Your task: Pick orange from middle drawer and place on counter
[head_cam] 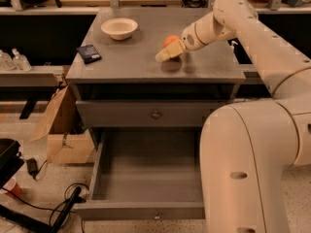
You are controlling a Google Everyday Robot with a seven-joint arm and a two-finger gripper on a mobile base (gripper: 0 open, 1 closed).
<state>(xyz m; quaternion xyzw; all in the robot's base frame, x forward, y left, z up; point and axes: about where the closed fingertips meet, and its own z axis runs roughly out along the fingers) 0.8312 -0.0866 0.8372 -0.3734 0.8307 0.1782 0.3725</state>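
gripper: cream two-finger gripper [170,54] over the flat dark grey wooden bench [121,64], right of centre, nearer the front edge.
jaws: open beside the small round orange fruit [170,41], which sits on their far side.
gap: shadow directly beneath; cannot tell whether the fruit touches the bench.
drawer: wide dark grey wooden middle drawer [146,178] is open, nothing visible inside.
next: probably up and away. The fruit may roll.

The gripper [168,53] is open beside the orange [170,40] above the counter [121,64], nearer its right edge than its left.
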